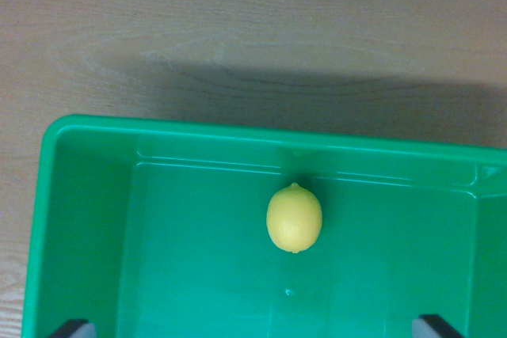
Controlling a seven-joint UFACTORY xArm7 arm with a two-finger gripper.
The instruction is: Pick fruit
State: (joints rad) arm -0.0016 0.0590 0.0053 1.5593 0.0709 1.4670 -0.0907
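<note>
A yellow lemon lies on the floor of a green plastic bin, near the bin's far wall and about midway across. Only the two dark fingertips of my gripper show, one in each bottom corner of the wrist view. They stand far apart, so the gripper is open with nothing between them. The lemon sits above the gap between the fingertips in the picture, apart from both.
The bin rests on a light wooden table, whose surface fills the upper part of the view. A shadow falls on the wood just beyond the bin's far rim. The bin's side walls rise at the left and right.
</note>
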